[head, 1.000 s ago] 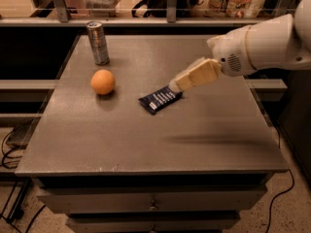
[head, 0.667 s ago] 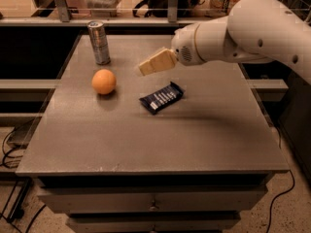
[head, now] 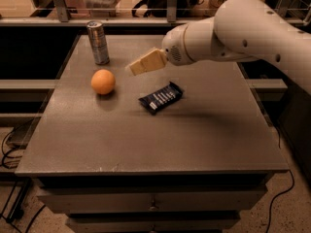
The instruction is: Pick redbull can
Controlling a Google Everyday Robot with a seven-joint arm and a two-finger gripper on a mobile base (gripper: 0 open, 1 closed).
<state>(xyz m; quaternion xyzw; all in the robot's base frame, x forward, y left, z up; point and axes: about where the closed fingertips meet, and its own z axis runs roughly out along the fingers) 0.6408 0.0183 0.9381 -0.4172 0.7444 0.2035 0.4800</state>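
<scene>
The redbull can (head: 98, 42), slim and silver-grey with darker panels and a shiny top rim, stands upright near the far left corner of the grey table (head: 155, 144). My gripper (head: 133, 68), with tan fingers at the end of the white arm, hangs above the table to the right of the can and a little nearer than it. It is apart from the can and holds nothing I can see. The arm reaches in from the upper right.
An orange (head: 103, 81) sits just in front of the can. A dark blue snack-bar wrapper (head: 161, 97) lies near the table's middle, below the gripper. A railing and shelf run behind the table. Cables lie on the floor at left.
The gripper has swung left and farther across the table, from over the wrapper's right side toward the can. The can, orange and wrapper have not moved.
</scene>
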